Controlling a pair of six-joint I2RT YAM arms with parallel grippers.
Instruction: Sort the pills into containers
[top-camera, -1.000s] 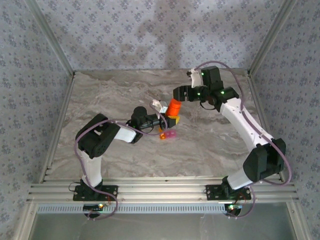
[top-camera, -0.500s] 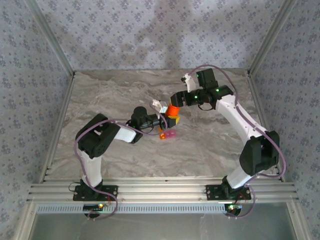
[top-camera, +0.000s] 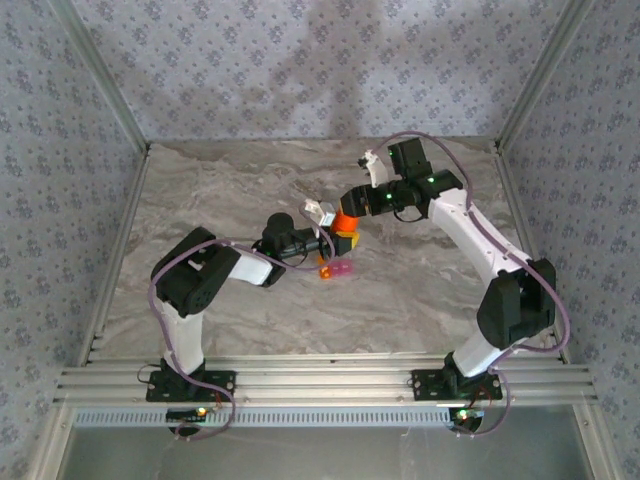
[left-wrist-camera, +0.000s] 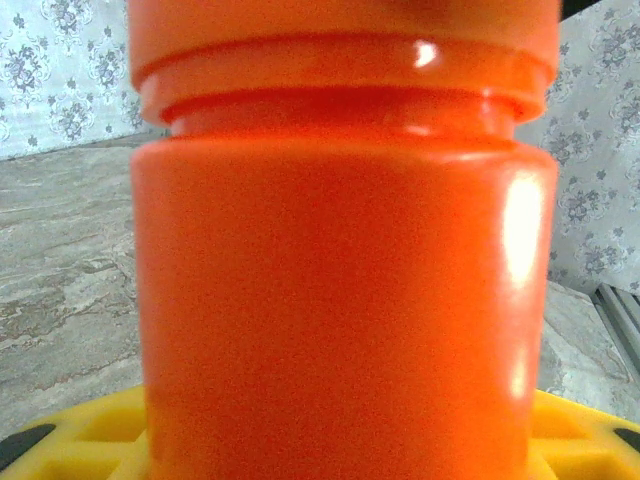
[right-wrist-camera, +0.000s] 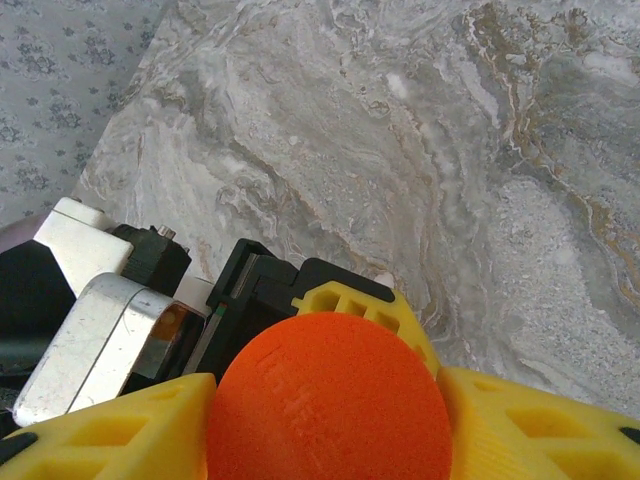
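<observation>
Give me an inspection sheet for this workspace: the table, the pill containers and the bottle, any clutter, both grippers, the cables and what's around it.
Surface: grey marbled table, dry and unmarked.
Job's things: containers, joined orange and pink boxes, sit on the table just near of the orange bottle. The bottle is upright with its cap on. Loose pills: nothing seen.
Clutter: nothing seen.
Grippers: left gripper is closed on the bottle's body. Right gripper has its yellow fingers against both sides of the cap.
Cables: a purple cable loops along the left arm and another along the right arm, neither snagged.
Surroundings: patterned walls and an aluminium rail at the near edge.
</observation>
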